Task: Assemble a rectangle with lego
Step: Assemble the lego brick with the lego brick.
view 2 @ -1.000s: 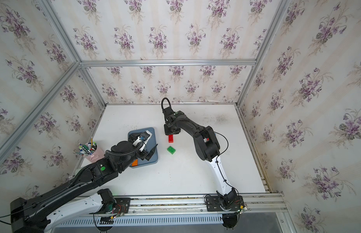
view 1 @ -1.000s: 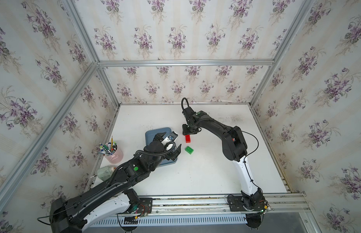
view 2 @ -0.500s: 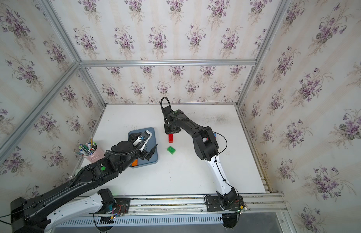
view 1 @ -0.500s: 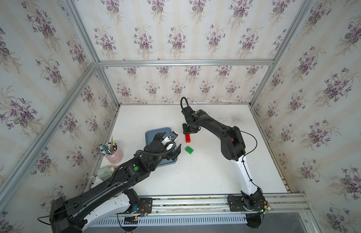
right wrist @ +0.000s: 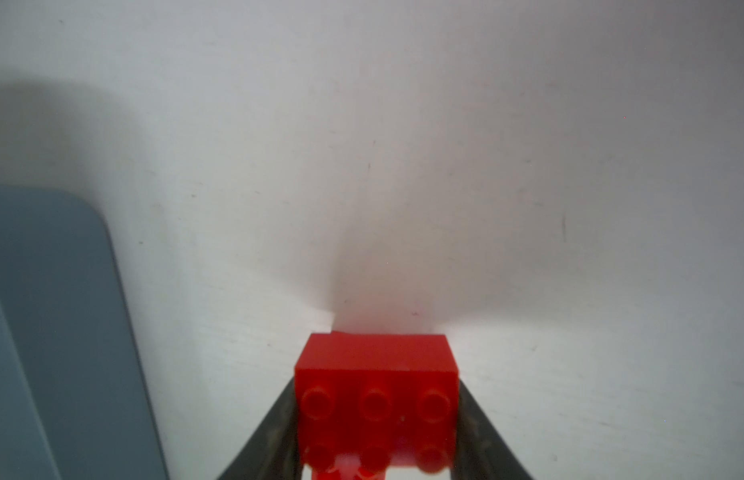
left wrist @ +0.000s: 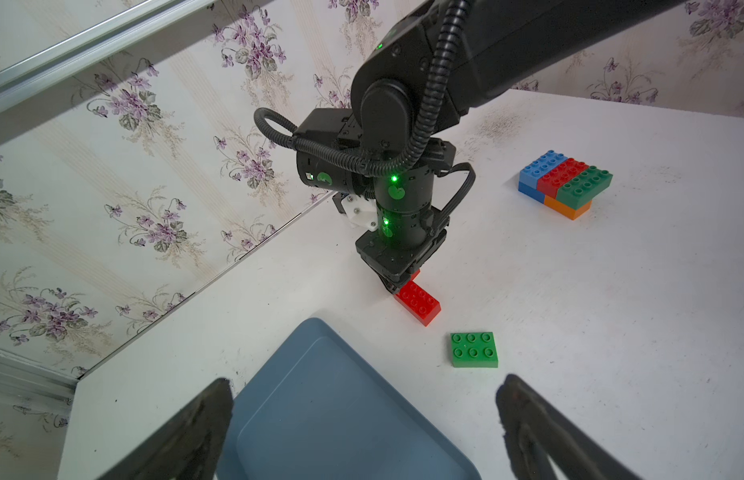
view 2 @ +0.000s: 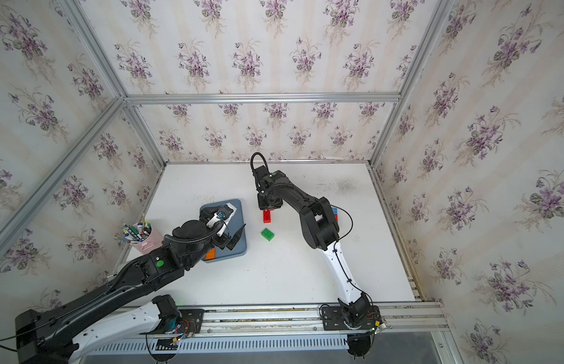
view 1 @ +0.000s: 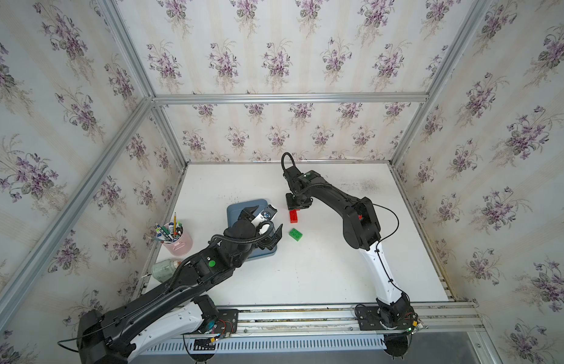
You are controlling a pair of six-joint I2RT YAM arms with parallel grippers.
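My right gripper point(view 1: 297, 206) points down at the table and is shut on a red lego brick, at one end of another red oblong lego brick point(view 1: 293, 216) point(left wrist: 418, 302) that lies on the white table; the held brick's studs fill the space between the fingers point(right wrist: 278, 419) in the right wrist view. A green lego brick point(view 1: 295, 234) point(left wrist: 474, 350) lies loose near it. A joined block of light blue, red, green, blue and orange lego point(left wrist: 563, 183) stands farther right, mostly hidden behind the right arm in both top views. My left gripper point(left wrist: 367, 380) hangs open over the tray, holding nothing.
The blue-grey tray point(view 1: 239, 206) point(left wrist: 320, 407) lies left of the bricks, with an orange brick point(view 2: 210, 253) in it under my left arm. A pink cup of pens point(view 1: 178, 241) and a bottle point(view 1: 162, 269) stand at the left edge. Walls enclose three sides.
The right arm's elbow has shifted slightly to the left. The red brick on the table, the green brick and the left arm stay where they were.
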